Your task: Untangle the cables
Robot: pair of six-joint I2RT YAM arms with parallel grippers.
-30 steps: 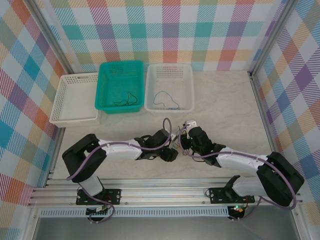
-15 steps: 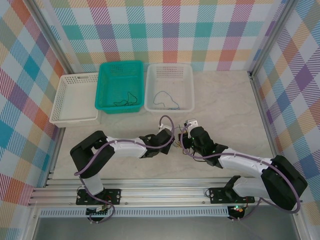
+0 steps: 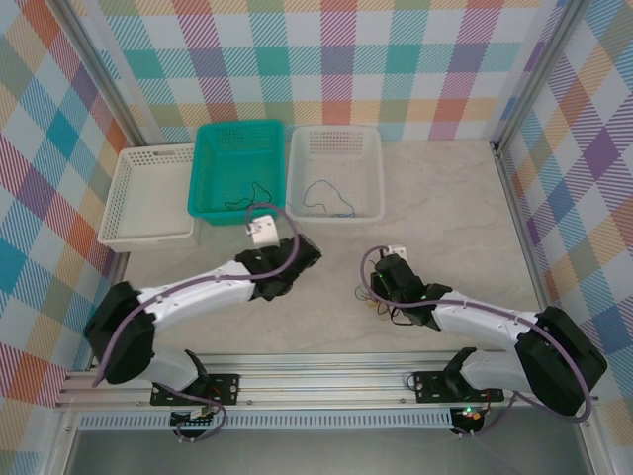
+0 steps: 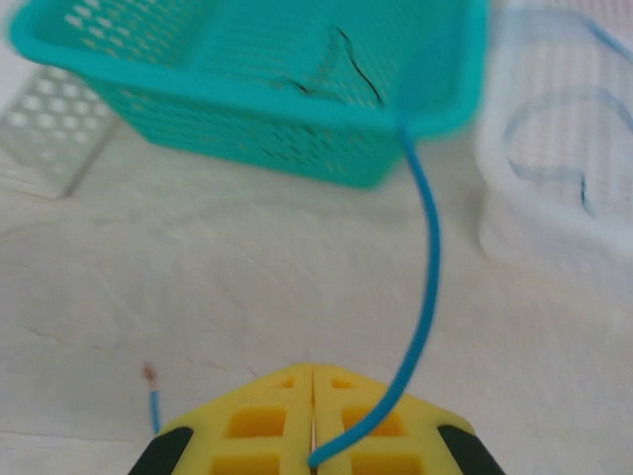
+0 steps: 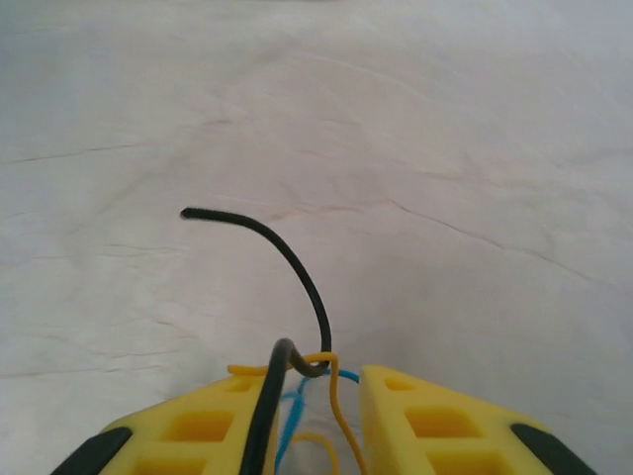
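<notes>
My left gripper (image 4: 314, 421) is shut on a blue cable (image 4: 425, 267), which arcs up from its yellow fingertips toward the teal basket. From above, the left gripper (image 3: 297, 255) sits just below the baskets. My right gripper (image 5: 318, 384) is open, its jaws apart around a small clump of cables. In that clump a black cable (image 5: 297, 262) curls upward, with yellow (image 5: 334, 406) and blue (image 5: 293, 416) strands beneath it. From above, the right gripper (image 3: 382, 287) is at mid-table, and the clump (image 3: 372, 297) is at its tip.
A teal basket (image 3: 212, 168) holds a black cable (image 3: 249, 195). The white basket (image 3: 368, 158) beside it holds a blue cable (image 3: 326, 196). Another white basket (image 3: 129, 193) stands at the far left. Close ahead of the left gripper are the teal basket (image 4: 247, 109) and a white basket (image 4: 554, 228).
The left gripper shut on the blue cable and drew it left and back toward the baskets, away from the clump. The right gripper's jaws widened slightly and shifted a little right.
</notes>
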